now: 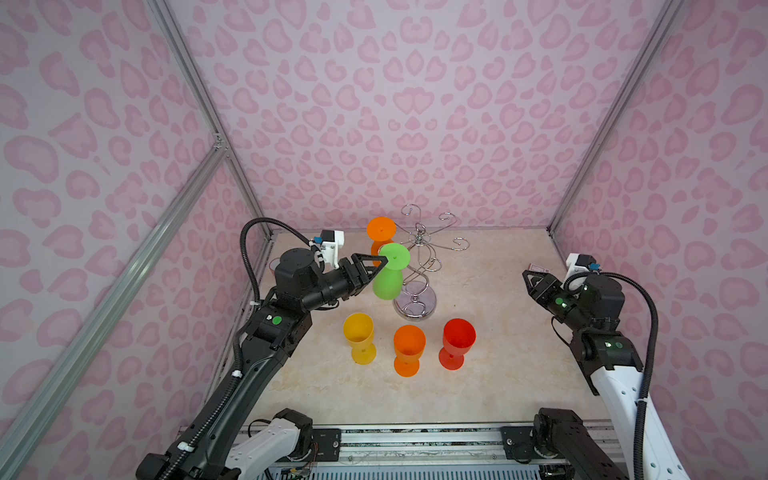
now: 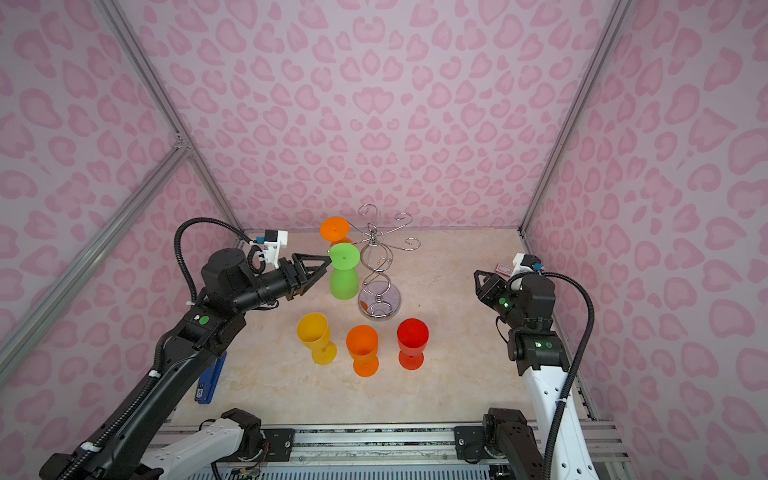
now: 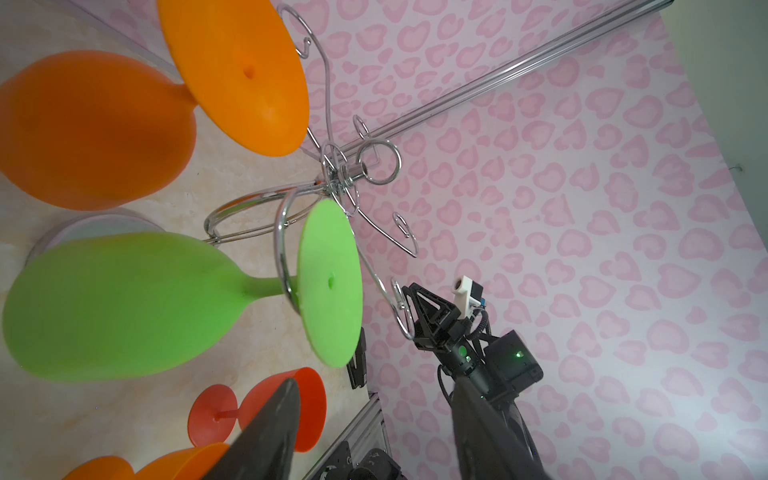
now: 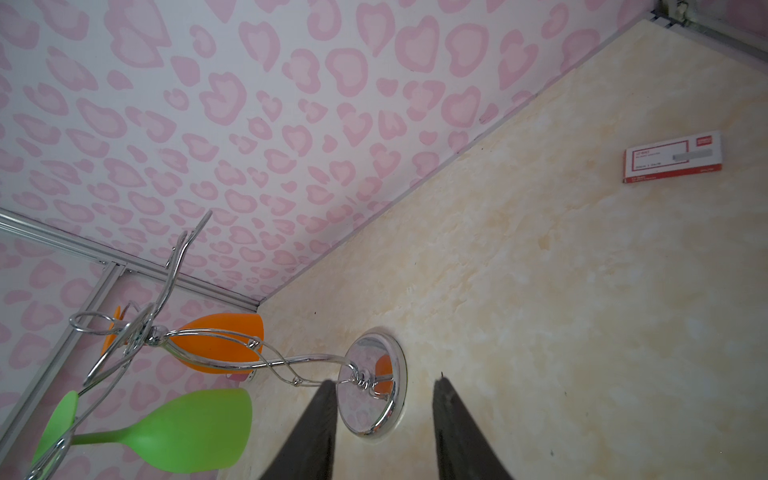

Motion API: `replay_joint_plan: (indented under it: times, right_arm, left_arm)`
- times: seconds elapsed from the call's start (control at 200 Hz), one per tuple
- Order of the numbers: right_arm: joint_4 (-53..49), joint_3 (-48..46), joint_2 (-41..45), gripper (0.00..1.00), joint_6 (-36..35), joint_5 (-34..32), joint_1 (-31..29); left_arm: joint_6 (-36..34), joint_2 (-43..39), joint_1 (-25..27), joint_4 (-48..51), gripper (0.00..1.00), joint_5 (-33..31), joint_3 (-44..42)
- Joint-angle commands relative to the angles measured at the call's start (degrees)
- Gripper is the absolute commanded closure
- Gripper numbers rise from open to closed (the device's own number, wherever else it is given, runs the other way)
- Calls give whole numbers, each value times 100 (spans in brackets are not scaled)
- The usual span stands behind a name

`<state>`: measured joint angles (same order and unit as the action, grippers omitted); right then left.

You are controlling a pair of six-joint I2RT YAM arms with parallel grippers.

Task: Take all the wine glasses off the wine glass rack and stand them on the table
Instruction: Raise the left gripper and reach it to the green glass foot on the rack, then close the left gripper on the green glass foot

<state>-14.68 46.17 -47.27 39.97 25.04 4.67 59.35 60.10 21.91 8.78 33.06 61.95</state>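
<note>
Two grippers, both spread and empty: the left gripper (image 1: 380, 265) sits just beside the foot of the green wine glass (image 1: 388, 275), and the right gripper (image 1: 528, 280) is well apart. Two glasses, the green one and the hanging orange glass (image 1: 381, 230), hang upside down on one wine glass rack (image 1: 420, 266). Three stand upright on the table (image 1: 498, 374): the yellow glass (image 1: 360, 334), the upright orange glass (image 1: 409, 347) and the red glass (image 1: 458, 338).

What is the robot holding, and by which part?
Nothing. The left end effector is open beside the green glass's foot; the right end effector is open and empty.
</note>
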Motion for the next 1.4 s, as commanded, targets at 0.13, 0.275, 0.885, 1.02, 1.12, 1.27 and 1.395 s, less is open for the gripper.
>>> replay_joint_plan:
  times: [0.13,0.275,0.885,1.02,1.12,1.27,1.395]
  right_arm:
    - [105,-41,7,61,20,-34,0]
    - [114,-45,-2,61,20,-34,-1]
    - [114,-108,24,60,11,-53,8]
    - [121,-108,16,60,10,-53,28]
    - [140,-105,2,61,18,-36,34]
    - [141,-86,-2,61,20,-34,40]
    - [149,-90,-15,61,29,-30,48]
  left_arm:
    - [24,177,-3,-358,40,183,36]
    - [24,313,6,-403,46,251,113]
    - [-35,626,59,-395,62,298,282]
    - [-58,652,62,-365,68,298,300]
    - [-73,676,59,-339,72,298,309]
    - [-95,694,65,-306,79,289,317]
    - [-112,696,59,-271,84,271,337]
